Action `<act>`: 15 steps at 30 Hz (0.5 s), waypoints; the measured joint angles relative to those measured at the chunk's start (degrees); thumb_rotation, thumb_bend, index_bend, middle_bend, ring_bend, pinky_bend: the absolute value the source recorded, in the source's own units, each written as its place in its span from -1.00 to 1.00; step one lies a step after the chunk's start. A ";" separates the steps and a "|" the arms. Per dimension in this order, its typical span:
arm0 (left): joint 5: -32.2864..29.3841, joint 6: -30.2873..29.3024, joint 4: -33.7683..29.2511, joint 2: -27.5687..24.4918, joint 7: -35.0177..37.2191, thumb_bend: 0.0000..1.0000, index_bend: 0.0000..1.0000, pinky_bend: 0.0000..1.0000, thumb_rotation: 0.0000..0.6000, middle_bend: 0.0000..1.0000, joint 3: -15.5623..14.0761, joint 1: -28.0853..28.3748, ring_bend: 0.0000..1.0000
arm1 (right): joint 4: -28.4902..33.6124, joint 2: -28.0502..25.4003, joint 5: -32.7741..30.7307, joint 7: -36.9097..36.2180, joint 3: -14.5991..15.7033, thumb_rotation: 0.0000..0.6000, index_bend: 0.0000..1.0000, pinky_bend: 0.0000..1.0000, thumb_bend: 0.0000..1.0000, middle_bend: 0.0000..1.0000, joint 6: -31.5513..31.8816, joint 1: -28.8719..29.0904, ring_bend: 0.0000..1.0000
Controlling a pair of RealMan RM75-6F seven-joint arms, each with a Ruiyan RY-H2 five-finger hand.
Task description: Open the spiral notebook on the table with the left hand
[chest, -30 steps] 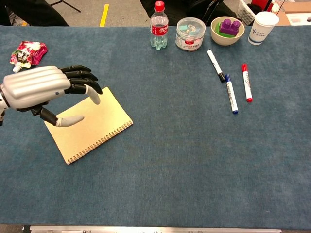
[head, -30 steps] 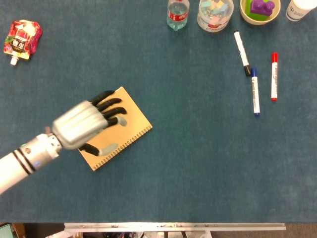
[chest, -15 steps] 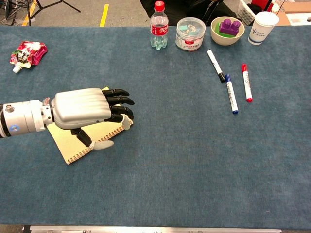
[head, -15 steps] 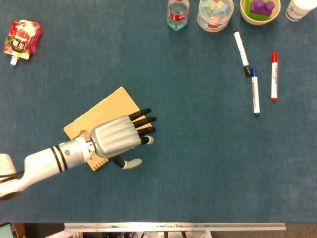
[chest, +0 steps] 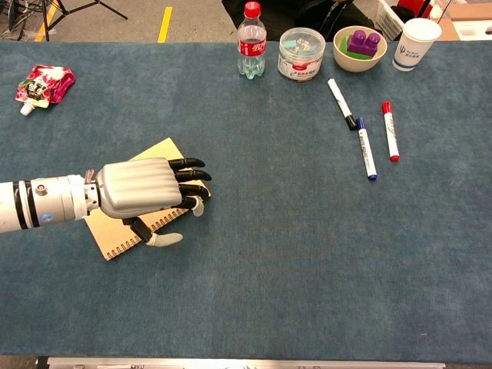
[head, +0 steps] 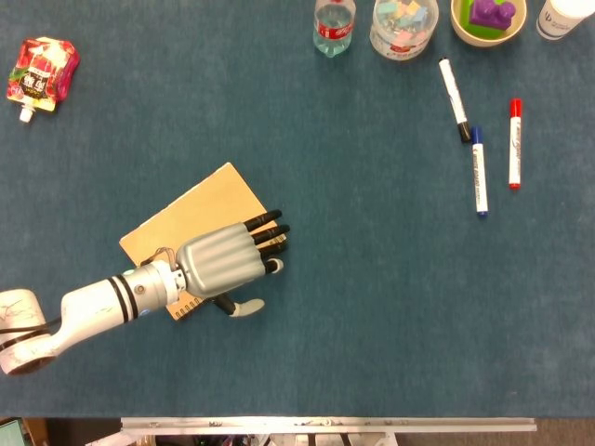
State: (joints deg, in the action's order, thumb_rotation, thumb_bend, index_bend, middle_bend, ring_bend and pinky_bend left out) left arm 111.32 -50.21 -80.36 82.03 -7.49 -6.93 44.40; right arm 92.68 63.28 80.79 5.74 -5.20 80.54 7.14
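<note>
Lying closed and flat on the blue table [head: 372, 307], turned at an angle, the tan spiral notebook [head: 191, 218] sits left of centre with its wire binding along the lower right edge. My left hand [head: 221, 262] lies palm down over that bound edge and the near right corner, fingers [chest: 188, 175] extended and slightly apart, the thumb reaching onto the cloth just beyond the spiral. It grips nothing; whether the fingertips actually touch the cover I cannot tell. My right hand shows in neither view.
</note>
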 measured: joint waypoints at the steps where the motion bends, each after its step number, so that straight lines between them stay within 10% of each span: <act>1: -0.16 -0.09 0.26 0.17 -0.25 -0.28 -0.39 -0.91 -0.76 -0.57 -0.23 -0.09 -0.86 | 0.01 0.00 0.01 0.00 0.02 1.00 -0.31 -0.39 -0.21 -0.41 0.03 -0.03 -0.56; 15: -0.50 -1.91 3.84 2.71 -3.28 -0.28 -0.38 -0.92 -0.77 -0.57 -1.76 0.32 -0.86 | -0.05 -0.16 -0.03 -0.26 0.22 1.00 -0.31 -0.39 -0.21 -0.41 0.56 -0.60 -0.56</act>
State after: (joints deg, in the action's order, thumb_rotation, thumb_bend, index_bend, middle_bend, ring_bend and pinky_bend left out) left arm 110.82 -52.11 -76.52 84.75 -10.78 -8.69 44.72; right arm 92.63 63.12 80.76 5.48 -4.98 81.10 6.54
